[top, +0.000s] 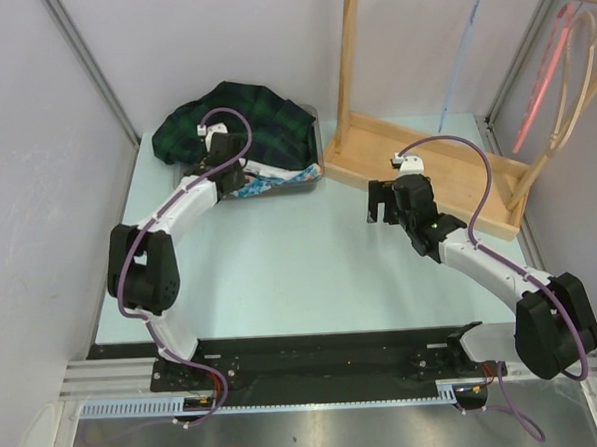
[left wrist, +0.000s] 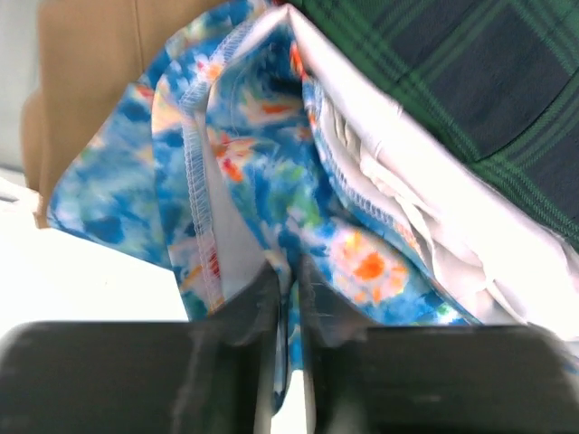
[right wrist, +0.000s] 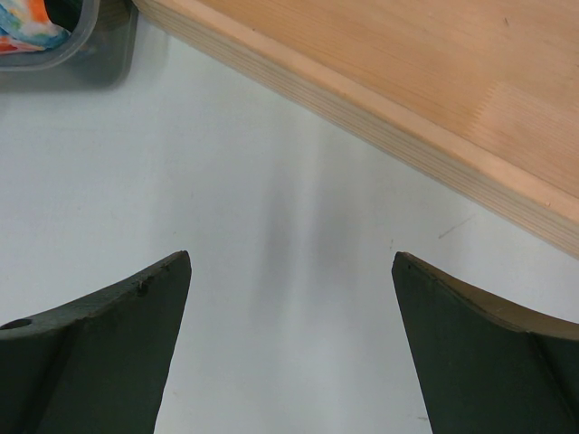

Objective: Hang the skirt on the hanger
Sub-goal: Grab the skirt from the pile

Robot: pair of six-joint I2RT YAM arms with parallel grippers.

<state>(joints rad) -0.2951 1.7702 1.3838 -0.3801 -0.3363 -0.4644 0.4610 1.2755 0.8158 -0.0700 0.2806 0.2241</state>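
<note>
Pale worktop, far left corner: left gripper pinches a fold of the floral skirt in the tray; right gripper waits wide open, empty. A slow, straight lift should protect the thin hold.

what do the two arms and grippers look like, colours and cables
Both the left arm and right arm have white link shells with black joint housings and a purple cable looping along each. Each wrist carries a small white box. The left gripper and right gripper have dark, tapered fingers.
</note>
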